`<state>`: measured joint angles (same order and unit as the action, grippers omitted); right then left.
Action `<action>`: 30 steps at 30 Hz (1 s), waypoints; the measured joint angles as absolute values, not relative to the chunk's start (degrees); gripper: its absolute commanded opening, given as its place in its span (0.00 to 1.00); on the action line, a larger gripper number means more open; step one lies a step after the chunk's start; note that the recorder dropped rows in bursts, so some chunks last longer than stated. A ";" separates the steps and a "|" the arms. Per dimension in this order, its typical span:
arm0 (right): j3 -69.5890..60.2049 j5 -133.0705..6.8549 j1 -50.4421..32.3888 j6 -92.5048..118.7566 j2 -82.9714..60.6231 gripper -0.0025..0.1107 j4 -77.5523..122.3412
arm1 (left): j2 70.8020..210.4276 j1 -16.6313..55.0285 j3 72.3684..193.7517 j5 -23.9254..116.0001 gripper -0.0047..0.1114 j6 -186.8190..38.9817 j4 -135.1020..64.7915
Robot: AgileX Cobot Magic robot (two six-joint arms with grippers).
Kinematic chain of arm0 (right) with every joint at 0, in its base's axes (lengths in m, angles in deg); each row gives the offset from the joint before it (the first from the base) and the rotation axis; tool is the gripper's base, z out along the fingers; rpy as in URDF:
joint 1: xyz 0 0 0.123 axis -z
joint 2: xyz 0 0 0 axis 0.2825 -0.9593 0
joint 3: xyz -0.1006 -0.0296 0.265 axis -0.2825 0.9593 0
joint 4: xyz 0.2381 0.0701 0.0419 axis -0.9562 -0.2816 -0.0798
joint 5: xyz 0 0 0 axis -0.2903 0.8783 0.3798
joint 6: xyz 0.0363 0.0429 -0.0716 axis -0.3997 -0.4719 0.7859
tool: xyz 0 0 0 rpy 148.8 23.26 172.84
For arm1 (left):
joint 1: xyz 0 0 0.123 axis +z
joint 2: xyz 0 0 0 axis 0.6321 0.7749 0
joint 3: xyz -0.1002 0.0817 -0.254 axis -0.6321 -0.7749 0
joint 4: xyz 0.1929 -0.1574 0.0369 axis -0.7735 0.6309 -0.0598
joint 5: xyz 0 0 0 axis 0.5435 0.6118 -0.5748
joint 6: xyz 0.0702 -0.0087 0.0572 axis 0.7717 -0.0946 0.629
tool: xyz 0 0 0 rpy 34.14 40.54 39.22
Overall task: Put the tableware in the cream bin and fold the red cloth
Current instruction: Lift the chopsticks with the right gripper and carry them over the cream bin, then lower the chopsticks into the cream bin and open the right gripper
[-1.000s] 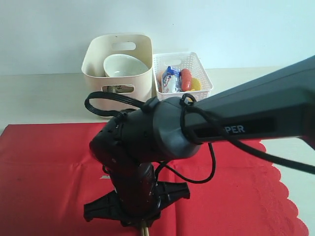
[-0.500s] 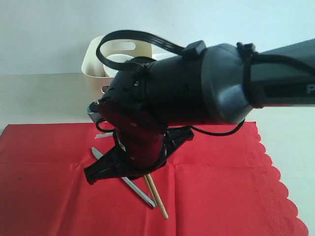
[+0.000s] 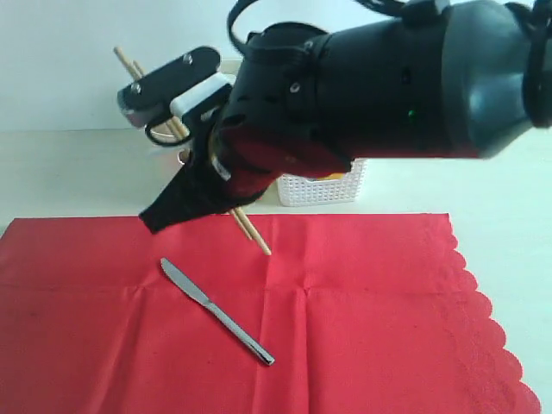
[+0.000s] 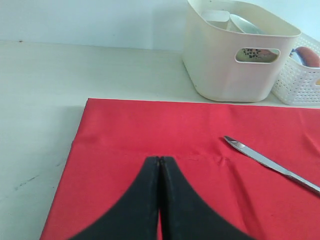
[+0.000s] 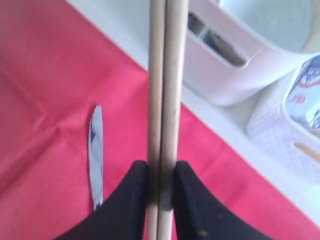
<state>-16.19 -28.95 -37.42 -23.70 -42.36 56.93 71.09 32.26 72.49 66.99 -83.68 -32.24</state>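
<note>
Over the left part of the red cloth [image 4: 150, 125], the left pincer [image 4: 160, 161] hangs with its jaws pressed together and nothing between them. The knife [image 3: 216, 309] lies flat on the cloth at the lower left of centre in the exterior view. It slants with its blade tip up-left and its handle down-right, and it is apart from both pincers.

Above it, the right pincer [image 5: 161, 169] is clamped on the chopsticks [image 3: 251, 231], which sit side by side and clear of the cloth. Their long axis runs from the upper left of the exterior frame down to its middle, roughly parallel to the knife.

The bin [image 4: 225, 65] is what matters next. In the exterior view the right arm hides nearly all of it. The right wrist camera shows it just past the cloth's far edge, ahead of the sticks and a little to one side, with the basket [image 3: 323, 191] beside it.

The right arm is plainly the nearer one. I'd say it has to swing the sticks across over the bin's mouth and tip them steeper. As they lie now, they could catch on the rim.
</note>
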 measured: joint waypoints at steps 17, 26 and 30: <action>-33.14 -79.45 -22.05 -16.49 -56.15 0.02 58.21 | 71.09 32.26 72.49 66.99 0.04 -83.68 -32.24; -43.83 -79.68 -22.05 -14.12 -69.49 0.02 58.31 | 71.09 32.26 72.49 66.99 0.04 -83.68 -32.24; -46.85 -77.50 -21.95 -14.12 -73.49 0.02 58.31 | 71.09 32.26 72.49 66.99 0.04 -83.68 -32.24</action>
